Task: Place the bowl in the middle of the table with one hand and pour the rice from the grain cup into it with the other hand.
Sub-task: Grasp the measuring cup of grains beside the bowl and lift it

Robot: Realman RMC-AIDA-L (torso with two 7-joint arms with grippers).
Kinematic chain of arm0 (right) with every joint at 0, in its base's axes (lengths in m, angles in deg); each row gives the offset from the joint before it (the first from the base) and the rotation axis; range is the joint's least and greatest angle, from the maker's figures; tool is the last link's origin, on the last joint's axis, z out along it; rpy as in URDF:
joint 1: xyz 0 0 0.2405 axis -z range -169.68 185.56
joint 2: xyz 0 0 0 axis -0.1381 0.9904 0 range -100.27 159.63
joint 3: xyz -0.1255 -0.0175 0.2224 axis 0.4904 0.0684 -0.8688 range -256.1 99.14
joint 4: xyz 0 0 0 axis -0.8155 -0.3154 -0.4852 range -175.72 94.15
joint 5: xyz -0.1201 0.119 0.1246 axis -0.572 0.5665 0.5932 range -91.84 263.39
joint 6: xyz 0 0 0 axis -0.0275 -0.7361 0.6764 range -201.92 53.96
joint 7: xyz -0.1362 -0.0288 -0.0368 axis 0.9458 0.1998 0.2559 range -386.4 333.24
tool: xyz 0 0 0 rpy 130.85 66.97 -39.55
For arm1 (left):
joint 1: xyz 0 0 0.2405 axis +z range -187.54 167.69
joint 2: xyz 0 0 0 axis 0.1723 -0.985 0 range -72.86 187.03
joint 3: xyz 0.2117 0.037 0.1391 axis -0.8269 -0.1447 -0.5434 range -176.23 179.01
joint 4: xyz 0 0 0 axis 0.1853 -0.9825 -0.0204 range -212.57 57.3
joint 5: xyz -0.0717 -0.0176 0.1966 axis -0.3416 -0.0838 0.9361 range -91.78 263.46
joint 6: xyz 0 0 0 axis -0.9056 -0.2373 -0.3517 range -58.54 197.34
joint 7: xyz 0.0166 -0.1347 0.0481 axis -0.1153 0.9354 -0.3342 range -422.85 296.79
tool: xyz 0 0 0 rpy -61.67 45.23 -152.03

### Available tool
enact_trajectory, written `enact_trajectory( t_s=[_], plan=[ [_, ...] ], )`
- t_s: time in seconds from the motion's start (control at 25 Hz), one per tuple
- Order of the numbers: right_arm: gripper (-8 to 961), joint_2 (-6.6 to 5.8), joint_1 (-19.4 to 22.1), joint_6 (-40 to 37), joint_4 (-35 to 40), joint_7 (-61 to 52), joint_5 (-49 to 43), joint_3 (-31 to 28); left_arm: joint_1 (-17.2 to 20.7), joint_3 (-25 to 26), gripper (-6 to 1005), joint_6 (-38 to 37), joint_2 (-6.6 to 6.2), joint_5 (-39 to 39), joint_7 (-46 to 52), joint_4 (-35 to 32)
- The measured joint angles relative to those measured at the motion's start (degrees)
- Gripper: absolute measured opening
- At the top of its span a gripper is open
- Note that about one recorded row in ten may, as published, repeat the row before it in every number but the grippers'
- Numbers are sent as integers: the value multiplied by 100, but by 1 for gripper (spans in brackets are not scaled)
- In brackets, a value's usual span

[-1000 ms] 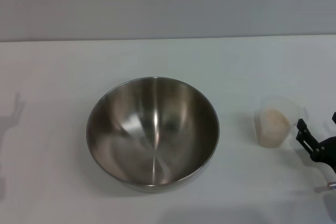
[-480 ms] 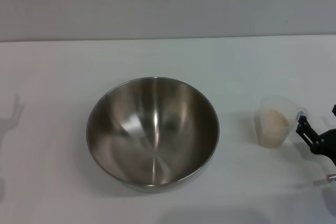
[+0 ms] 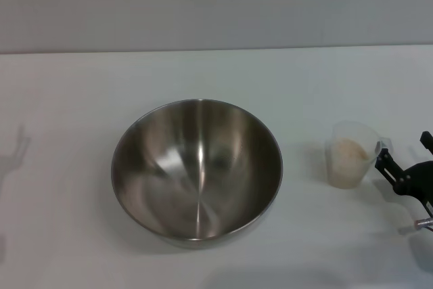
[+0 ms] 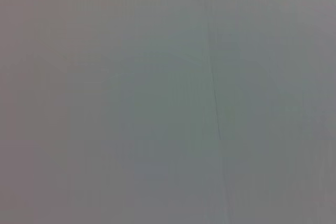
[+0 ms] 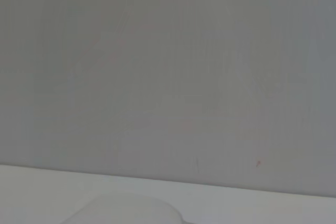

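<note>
Right claw (image 3: 404,156) — spread open, holding nothing — sits beside the grain cup (image 3: 352,156) (rice (image 3: 349,151) inside), bowl (image 3: 196,169) mid-table.

A plain grey wall (image 3: 216,5) stands behind; light even.

The light is soft and even, a little dim. The bowl (image 3: 197,169) shows pale streaks of glare on its inner wall and throws a weak shadow on the table (image 3: 67,99). A faint shadow lies at the left edge. Both wrist views are flat grey, almost without detail.
</note>
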Motion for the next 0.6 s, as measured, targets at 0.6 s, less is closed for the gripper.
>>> enact_trajectory(
  t_s=[0.6],
  plan=[
    [651,5,3,11,5,0,-5,8,2,-23,869,5,0,-3,0,1]
  ],
)
